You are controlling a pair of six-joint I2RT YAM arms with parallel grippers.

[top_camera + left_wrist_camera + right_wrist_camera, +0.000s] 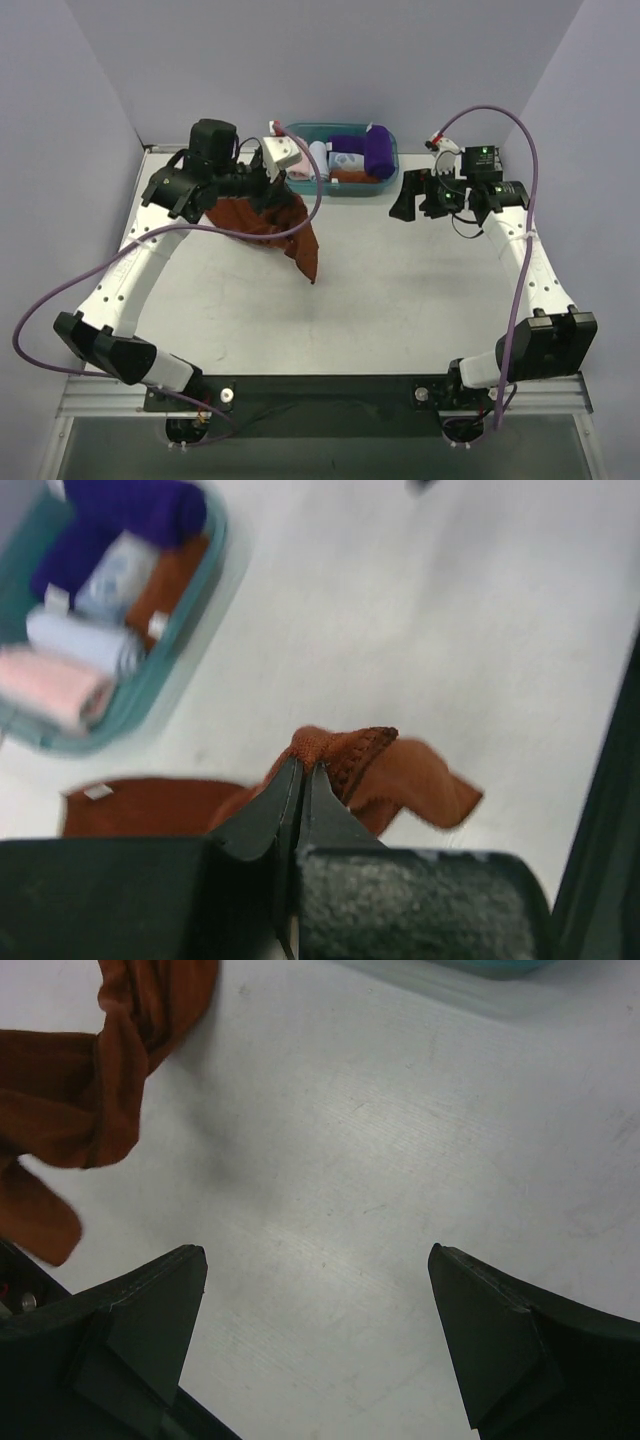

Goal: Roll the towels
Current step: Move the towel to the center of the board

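Observation:
The rust-brown towel (290,225) hangs bunched from my left gripper (280,192), its low corner trailing toward the table's middle. In the left wrist view the gripper (303,767) is shut on a folded edge of the towel (400,785). The deep purple towel (378,150) lies rolled in the teal basket (392,160) at the back, and it also shows in the left wrist view (130,505). My right gripper (415,200) is open and empty above bare table, right of the basket. In the right wrist view its fingers (160,1310) stand wide apart, with the rust-brown towel (90,1090) at upper left.
The basket (150,680) also holds small pink (50,680) and pale blue (85,640) cloths and an orange-brown folded cloth (165,585). Grey walls close in the table on the left, back and right. Purple cables loop off both arms.

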